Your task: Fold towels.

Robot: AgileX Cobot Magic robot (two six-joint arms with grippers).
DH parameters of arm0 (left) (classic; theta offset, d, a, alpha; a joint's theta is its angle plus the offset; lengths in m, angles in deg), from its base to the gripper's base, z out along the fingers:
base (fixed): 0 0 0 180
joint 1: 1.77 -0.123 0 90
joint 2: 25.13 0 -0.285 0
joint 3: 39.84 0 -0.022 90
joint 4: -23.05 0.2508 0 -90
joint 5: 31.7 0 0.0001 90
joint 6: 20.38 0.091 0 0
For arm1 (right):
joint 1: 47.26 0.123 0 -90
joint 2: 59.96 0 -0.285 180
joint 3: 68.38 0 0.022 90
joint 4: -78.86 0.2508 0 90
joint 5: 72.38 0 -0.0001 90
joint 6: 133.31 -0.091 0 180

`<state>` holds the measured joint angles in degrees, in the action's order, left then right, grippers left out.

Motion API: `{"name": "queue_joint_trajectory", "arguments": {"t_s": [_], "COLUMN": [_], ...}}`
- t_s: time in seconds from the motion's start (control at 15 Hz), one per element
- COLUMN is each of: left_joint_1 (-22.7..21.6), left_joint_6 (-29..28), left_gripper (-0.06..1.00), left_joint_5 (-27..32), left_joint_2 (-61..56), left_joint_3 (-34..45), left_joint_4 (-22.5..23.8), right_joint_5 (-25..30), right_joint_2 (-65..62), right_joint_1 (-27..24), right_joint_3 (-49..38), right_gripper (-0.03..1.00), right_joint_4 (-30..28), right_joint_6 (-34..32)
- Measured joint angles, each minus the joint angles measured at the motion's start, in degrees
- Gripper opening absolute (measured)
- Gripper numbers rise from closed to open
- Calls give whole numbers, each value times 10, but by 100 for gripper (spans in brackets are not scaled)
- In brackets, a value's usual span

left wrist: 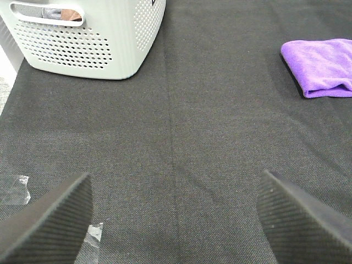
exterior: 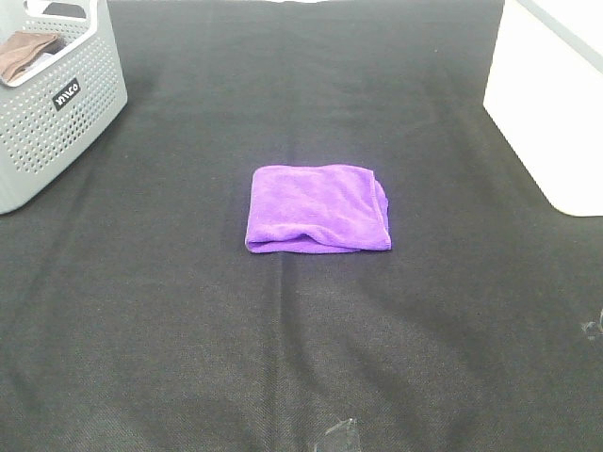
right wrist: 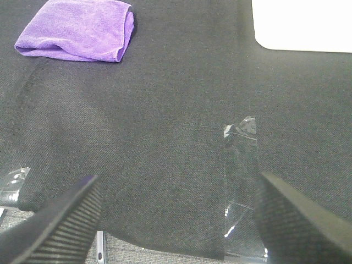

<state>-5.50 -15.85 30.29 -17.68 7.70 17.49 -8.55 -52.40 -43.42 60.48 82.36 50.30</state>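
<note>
One folded towel (exterior: 317, 208); basket (exterior: 57, 113) well apart

Left gripper (left wrist: 175, 220) jaws spread wide (empty), right gripper (right wrist: 176, 220) likewise

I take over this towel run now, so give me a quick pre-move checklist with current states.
1. Purple towel already folded: ok, lying in layers mid-table.
2. Fold neat: not ok, right edge bulges unevenly.
3. Left end effector open and empty: ok.
4. Right end effector open and empty: ok.
5. Both end effectors apart from the towel: ok.
6. Grey basket and white box off the towel: ok.
</note>
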Motion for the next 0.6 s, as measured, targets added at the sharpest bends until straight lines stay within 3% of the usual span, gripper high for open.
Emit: {"name": "queue_joint_trajectory", "arguments": {"t_s": [0.6], "left_joint_1": [0], "left_joint_6": [0], "left_gripper": [76], "left_joint_5": [0], "left_joint_2": [0], "left_joint_3": [0], "left_joint_4": [0], "right_joint_5": [0], "right_joint_2": [0], "right_joint_1": [0], "right_joint_3": [0], "right_gripper": [73], "right_joint_4": [1], "right_joint_6": [0]}}
